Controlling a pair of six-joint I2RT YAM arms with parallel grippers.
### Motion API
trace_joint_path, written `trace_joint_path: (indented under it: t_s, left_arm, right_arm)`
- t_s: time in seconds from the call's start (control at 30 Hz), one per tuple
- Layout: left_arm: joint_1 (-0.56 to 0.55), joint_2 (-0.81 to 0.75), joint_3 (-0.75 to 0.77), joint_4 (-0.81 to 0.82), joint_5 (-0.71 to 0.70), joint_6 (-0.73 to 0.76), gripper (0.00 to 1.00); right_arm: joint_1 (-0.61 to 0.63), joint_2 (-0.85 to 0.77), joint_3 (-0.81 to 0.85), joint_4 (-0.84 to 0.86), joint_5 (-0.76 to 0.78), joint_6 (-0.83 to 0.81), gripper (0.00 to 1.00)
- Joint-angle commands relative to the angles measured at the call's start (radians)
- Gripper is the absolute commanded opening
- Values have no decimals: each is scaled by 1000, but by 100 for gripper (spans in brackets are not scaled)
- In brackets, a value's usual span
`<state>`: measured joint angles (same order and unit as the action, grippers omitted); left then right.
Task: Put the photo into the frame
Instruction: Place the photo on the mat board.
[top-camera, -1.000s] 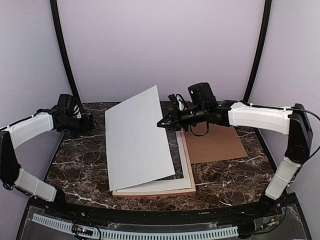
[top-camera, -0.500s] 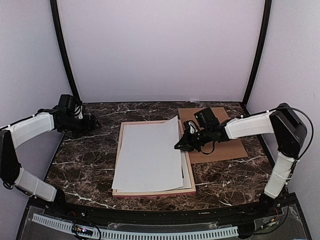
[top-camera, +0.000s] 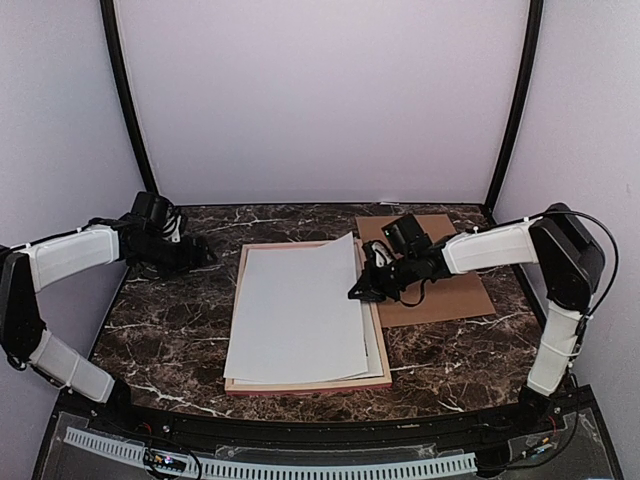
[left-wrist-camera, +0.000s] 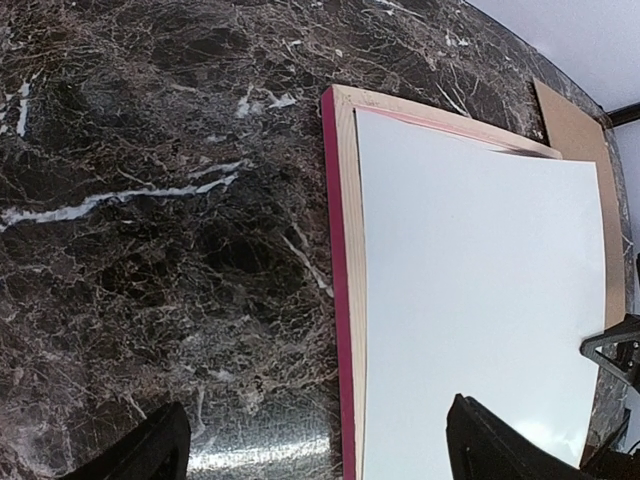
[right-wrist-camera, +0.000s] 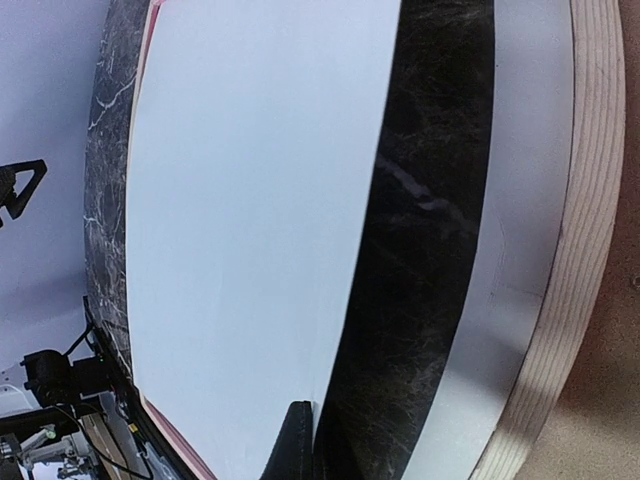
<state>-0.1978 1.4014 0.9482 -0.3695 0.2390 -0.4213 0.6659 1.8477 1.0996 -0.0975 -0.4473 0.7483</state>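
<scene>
The photo (top-camera: 297, 315) lies white back up across the pink-railed frame (top-camera: 305, 386), slightly askew, its far right corner over the frame's rail. My right gripper (top-camera: 362, 288) is shut on the photo's right edge, which it holds a little above the frame. In the right wrist view a dark finger (right-wrist-camera: 297, 445) presses on the photo (right-wrist-camera: 250, 200) at its edge, with a dark strip and the white mat between it and the pale frame rail (right-wrist-camera: 590, 200). My left gripper (top-camera: 200, 258) hovers open over the table left of the frame. In its own view it (left-wrist-camera: 320, 440) straddles the frame's left rail (left-wrist-camera: 345, 250) beside the photo (left-wrist-camera: 480, 300).
A brown backing board (top-camera: 445, 290) lies on the dark marble table (top-camera: 160, 320) right of the frame, under my right arm. A white mat (right-wrist-camera: 520, 250) shows inside the frame beneath the photo. Purple walls and two black posts close in the back and sides.
The photo, held up steeply tilted a second ago, has been lowered toward the frame by my right gripper, which still holds its right edge up. My left gripper has moved right, closer to the frame.
</scene>
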Motion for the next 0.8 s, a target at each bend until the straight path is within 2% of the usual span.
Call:
trace_joint_path:
  t_s: [0.0,0.4,0.77]
  left_arm:
    - [-21,8,7,10,-10,15,92]
    - [-41,23,16,5,-22,13,92]
    - [-49,30,18,4,-25,15,92]
  right_arm:
    - [-9,3,40,-42,26,-50,0]
    - [-18,39,129,-147,32,-133,0]
    - [-20,41,112,-122,35,-109,0]
